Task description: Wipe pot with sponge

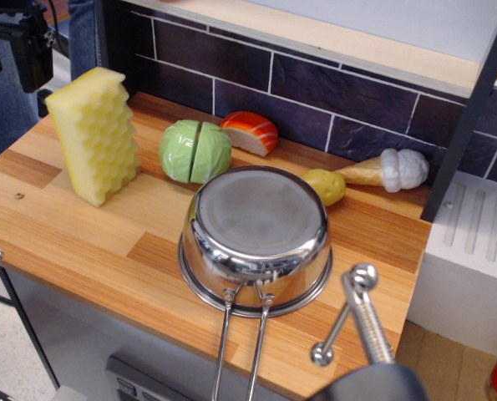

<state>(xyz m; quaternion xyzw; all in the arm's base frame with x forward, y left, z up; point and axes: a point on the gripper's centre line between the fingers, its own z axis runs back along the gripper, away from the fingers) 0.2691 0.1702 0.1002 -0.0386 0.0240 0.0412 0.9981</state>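
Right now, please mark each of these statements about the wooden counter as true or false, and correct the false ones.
1. The pot lies upside down, its flat base facing up. True.
2. The sponge lies flat on top of the pot. False: it stands upright on the counter, apart from the pot, to its left in the picture.
3. The gripper holds the sponge. False: it is empty, its fingers apart, beside the pot.
4. A green toy cabbage sits behind the pot. True.
5. The toy ice cream cone stands upright. False: it lies on its side.
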